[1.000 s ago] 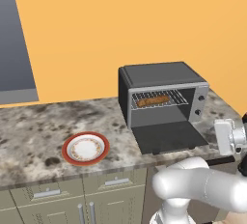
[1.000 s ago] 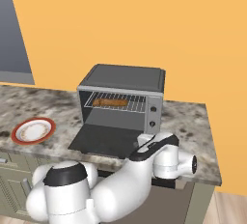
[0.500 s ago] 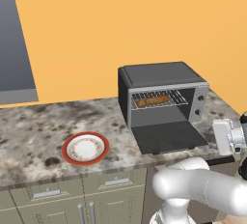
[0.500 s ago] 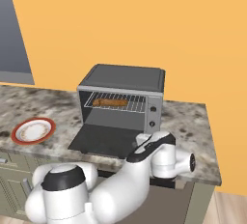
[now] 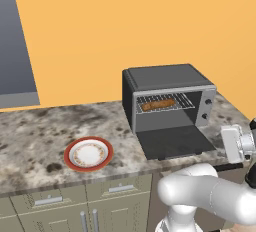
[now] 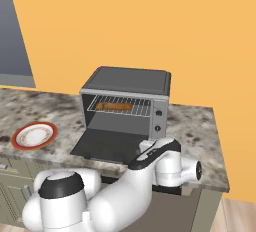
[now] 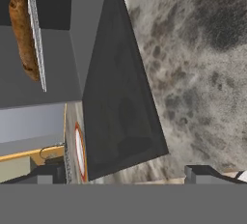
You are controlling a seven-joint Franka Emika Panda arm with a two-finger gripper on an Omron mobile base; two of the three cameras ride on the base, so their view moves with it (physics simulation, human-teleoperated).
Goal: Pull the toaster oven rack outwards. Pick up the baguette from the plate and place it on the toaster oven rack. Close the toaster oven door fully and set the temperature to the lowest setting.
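Your gripper [image 7: 125, 175] is sitting at hand view's bottom, fingers spread wide, gripping nothing | toaster oven door [image 7: 118, 97] is lying open above them | baguette [image 7: 23, 35] is resting on the rack [image 7: 36, 30], upper left.

A speckled grey stone bench [image 5: 35, 131] runs along an orange wall [image 5: 125, 21]. Below its front edge sit pale green-grey cabinet drawers [image 5: 47, 201] with slim metal handles. A dark grey panel [image 5: 15, 41] hangs against the wall at the far left, and wooden floor [image 6: 240, 216] shows at the bench's right end.
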